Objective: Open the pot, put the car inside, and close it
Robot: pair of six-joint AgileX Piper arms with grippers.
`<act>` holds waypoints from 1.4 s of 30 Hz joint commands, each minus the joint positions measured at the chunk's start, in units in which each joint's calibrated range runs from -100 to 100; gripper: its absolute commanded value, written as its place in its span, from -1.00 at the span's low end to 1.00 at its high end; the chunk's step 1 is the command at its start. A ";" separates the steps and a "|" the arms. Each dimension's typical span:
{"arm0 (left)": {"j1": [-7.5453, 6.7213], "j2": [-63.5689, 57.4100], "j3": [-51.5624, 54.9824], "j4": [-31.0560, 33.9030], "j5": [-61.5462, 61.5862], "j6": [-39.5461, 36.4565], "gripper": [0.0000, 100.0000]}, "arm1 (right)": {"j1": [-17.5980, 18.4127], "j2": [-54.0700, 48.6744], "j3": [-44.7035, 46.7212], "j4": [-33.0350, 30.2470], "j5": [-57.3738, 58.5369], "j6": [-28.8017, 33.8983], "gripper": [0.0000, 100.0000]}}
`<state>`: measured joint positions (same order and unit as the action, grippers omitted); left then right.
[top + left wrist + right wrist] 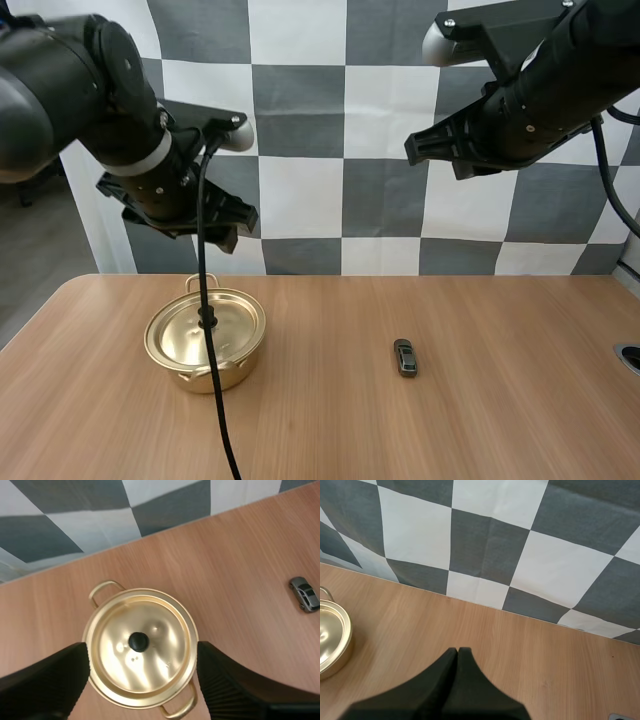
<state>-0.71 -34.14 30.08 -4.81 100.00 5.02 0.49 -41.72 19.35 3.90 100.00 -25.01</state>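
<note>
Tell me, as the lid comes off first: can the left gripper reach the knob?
Likely yes: the left gripper hangs open over the pot, fingers flanking the lid, nothing over the knob.

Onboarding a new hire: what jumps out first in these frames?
The shiny gold pot, lid on, sits at the left of the table, with the left arm's jaws open above it. A small grey car lies alone to its right; the right arm's jaws are shut.

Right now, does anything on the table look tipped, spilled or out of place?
Nothing stands out. The pot stands upright with its lid seated squarely, and the car sits on its wheels well apart from it on the table. Nothing is spilled or damaged.
</note>
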 commanded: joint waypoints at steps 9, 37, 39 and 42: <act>0.01 1.12 7.00 11.30 -3.86 -0.07 1.00 | -0.05 -0.01 0.00 0.00 0.00 0.04 -1.00; 0.01 11.13 7.84 7.28 -15.99 -1.08 1.00 | -0.05 -0.01 0.00 0.46 0.00 0.04 -1.00; 0.01 12.53 7.84 7.28 -15.99 -1.08 1.00 | -0.05 -0.01 0.00 0.46 0.00 0.04 -1.00; 0.01 14.86 7.84 7.28 -16.70 -1.08 1.00 | -0.05 -0.01 0.00 0.46 0.00 0.04 -1.00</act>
<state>-0.71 -20.05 37.87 2.50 83.22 3.98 0.49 -41.72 19.35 4.29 100.00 -25.01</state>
